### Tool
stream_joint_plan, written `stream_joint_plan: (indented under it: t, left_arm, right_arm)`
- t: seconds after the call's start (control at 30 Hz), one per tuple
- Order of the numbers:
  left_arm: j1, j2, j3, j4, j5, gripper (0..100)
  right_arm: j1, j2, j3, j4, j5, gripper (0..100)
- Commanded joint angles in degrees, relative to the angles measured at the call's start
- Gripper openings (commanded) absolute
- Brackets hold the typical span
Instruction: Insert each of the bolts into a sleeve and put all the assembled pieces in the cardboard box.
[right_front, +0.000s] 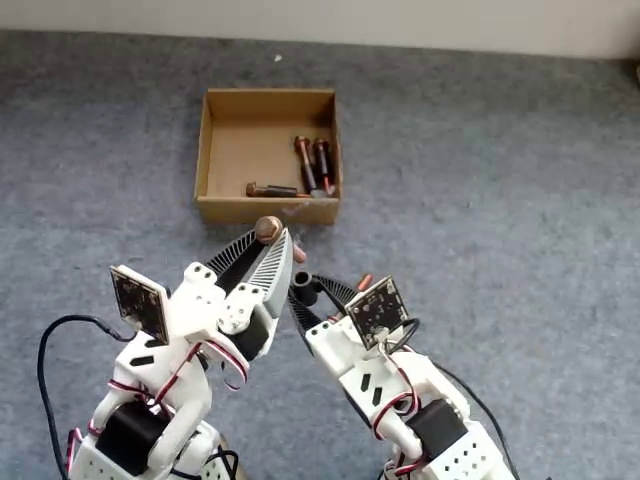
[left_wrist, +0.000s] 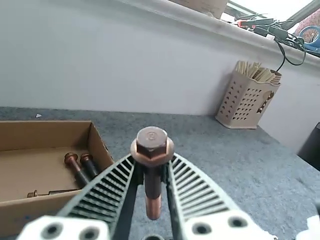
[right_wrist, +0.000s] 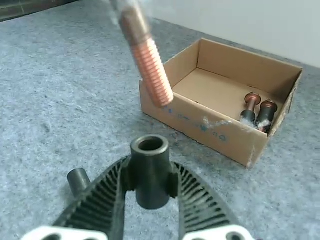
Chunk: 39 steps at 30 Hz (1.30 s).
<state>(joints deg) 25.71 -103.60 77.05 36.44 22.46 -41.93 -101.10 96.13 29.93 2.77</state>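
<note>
Left hand (left_wrist: 152, 159): closed on the bolt (left_wrist: 153, 200) just under its head, the threaded end hanging free below.
Right hand (right_wrist: 150, 167): clamped round a sleeve (right_wrist: 149, 190), bore open upward.
Key relation: in the high view the bolt's tip sits near the sleeve's mouth at 12 o'clock. It is not yet over it, and the bolt's axis tilts with the head toward 11 o'clock.
Next move, judged: square the bolt to the bore.
Cardboard box (right_front: 268, 209): 12 o'clock of both hands, holding assembled pieces (right_front: 310, 165).
Spare sleeve (right_wrist: 77, 181): on the surface (right_front: 500, 200) beside the right hand.

Grey carpet (right_front: 520, 180) runs up to a pale wall (left_wrist: 100, 60). Against the wall stands a perforated holder (left_wrist: 245, 102) (full of thin sticks), and cables (left_wrist: 280, 32) lie on the wall's ledge (left_wrist: 165, 11).
</note>
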Motion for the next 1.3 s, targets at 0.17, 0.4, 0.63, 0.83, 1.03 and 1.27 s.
stream_joint_plan:
  t: [0.17,0.4,0.63,0.83,1.03,1.27]
  left_arm:
    - [1.2,-0.7,-3.3,6.2,-0.6,1]
    - [1.4,-0.7,-2.8,10.2,-0.6,1]
    - [3.7,-0.7,-2.3,11.8,-0.7,1]
    - [6.9,-0.6,-0.4,11.4,-0.9,1]
    - [5.1,-0.6,-0.4,11.7,-0.9,9]
    - [-0.7,-0.5,-0.7,17.2,-0.7,28]
  right_arm:
    - [0.9,-1.6,8.0,0.1,0.4,0.4]
    - [0.9,-1.6,8.0,0.1,0.4,0.4]
    - [1.0,-1.6,8.0,0.1,0.1,0.4]
    - [1.9,-1.6,8.0,0.1,0.4,0.4]
    - [1.9,-1.6,8.0,0.1,0.4,0.4]
    - [1.9,-1.3,8.0,0.1,0.4,0.4]
